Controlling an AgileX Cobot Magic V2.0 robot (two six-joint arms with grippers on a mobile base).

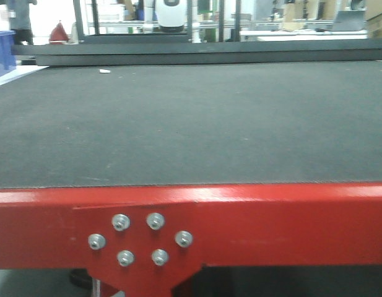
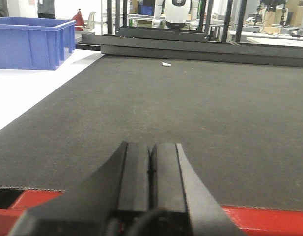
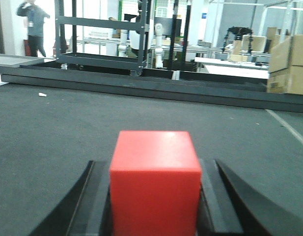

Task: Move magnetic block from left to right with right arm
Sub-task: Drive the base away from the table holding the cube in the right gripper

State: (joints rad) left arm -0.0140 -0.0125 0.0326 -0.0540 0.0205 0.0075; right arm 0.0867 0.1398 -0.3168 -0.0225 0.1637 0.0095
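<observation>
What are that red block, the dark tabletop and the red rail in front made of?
The block: likely plastic, matte and smooth with crisp edges; could be painted. The tabletop: seemingly a dark, grainy rubber or felt mat, no shine. The rail: probably painted metal, glossy with glare and bolts.

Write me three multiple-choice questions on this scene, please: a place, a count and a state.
1. Where is the magnetic block? A. in the right gripper B. on a shelf C. on the floor
2. How many bolts show on the red table edge? A. four B. six C. nine
3. How is the left gripper? A. wide open B. shut, empty C. holding a cup
1 A: the block sits between its jaws. 2 B: six show in the front view. 3 B: jaws pressed together, nothing between.
</observation>
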